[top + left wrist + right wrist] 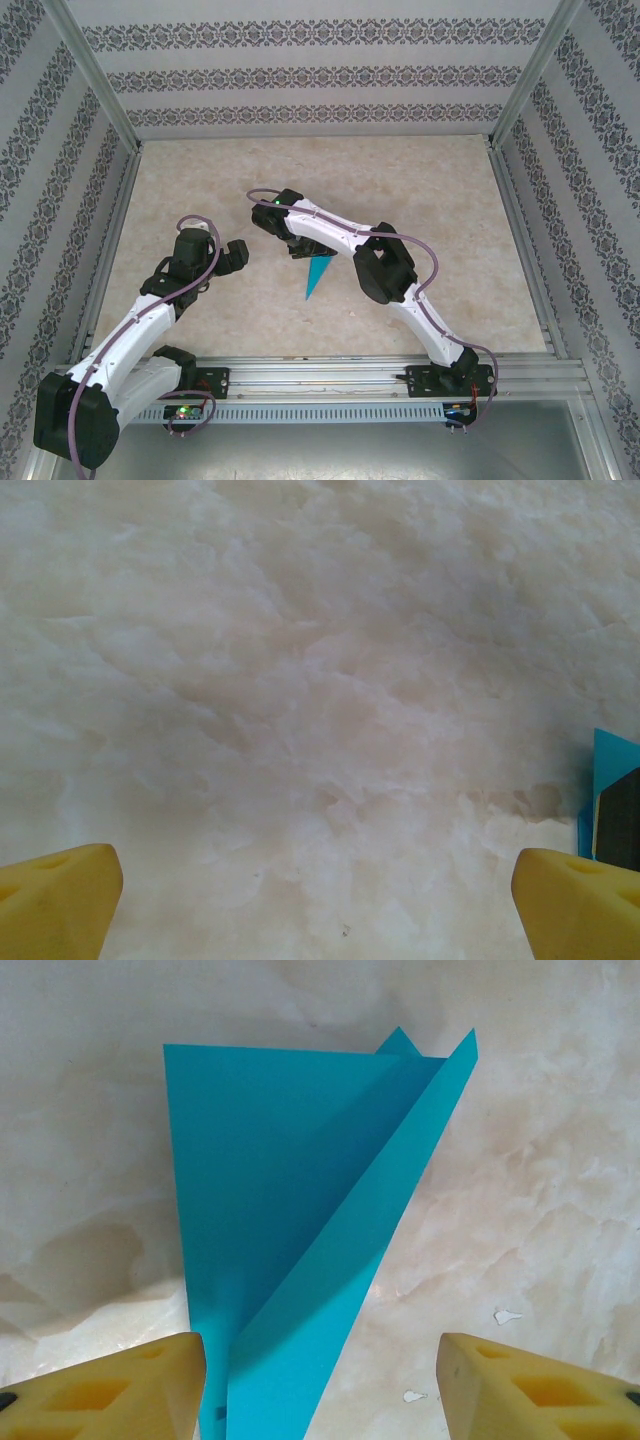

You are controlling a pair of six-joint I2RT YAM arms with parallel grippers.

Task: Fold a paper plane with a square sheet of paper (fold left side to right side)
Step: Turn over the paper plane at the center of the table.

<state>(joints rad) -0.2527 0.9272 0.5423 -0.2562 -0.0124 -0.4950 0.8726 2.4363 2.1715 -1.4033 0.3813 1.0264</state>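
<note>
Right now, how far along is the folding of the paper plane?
Done: the paper is already creased into a narrow pointed dart on the table. In hand: the right gripper hangs open astride its narrow end; the left gripper is open over bare table. Left: probably closing and flattening the raised flap.

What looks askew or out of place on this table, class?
The paper looks askew: one flap seems raised, casting a shadow, and a small tip pokes past the top edge. White flecks mark the table beside it.
</note>
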